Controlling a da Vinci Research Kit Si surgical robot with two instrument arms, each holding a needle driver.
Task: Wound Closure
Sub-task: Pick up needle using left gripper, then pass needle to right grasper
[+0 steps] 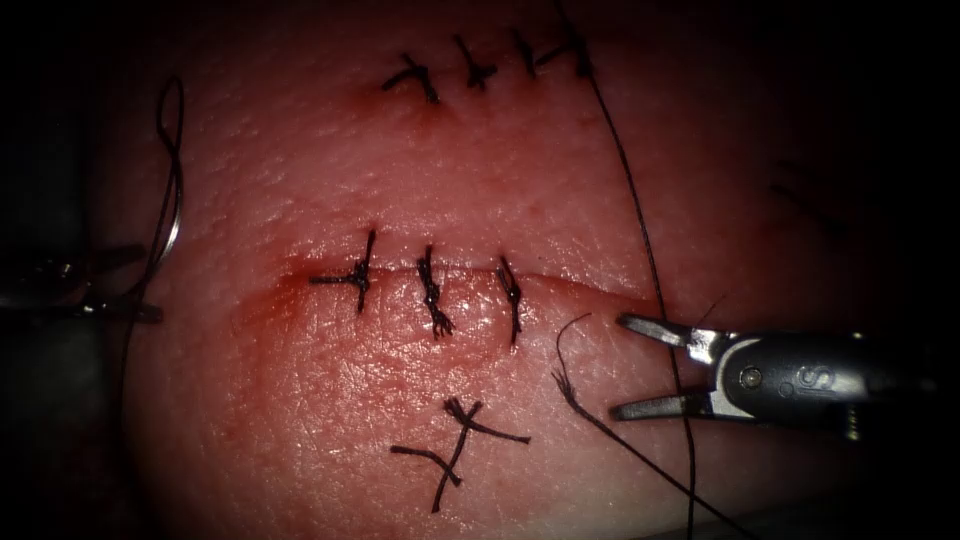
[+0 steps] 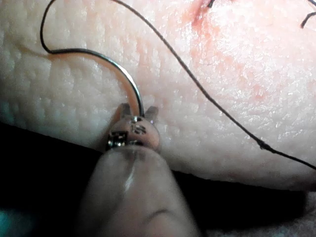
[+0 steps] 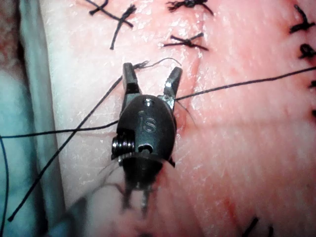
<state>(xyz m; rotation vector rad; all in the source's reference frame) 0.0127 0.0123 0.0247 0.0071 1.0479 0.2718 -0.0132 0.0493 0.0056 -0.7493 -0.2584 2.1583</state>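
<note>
Left tool (image 2: 138, 112) — jaws open around the needle (image 2: 129, 81) near its end, clear of the tissue (image 1: 480, 200), left of the cut (image 1: 460, 275). Right tool (image 1: 640, 365) — jaws spread, empty, astride the thread (image 1: 640, 230); we judge snagging likely.

Light from above fell on the middle of the tissue (image 1: 500, 210), and its edges went dark. My left tool (image 1: 140, 285) sat in shadow. Close up, everything was bright, and my right tool (image 3: 152, 75) shone.
</note>
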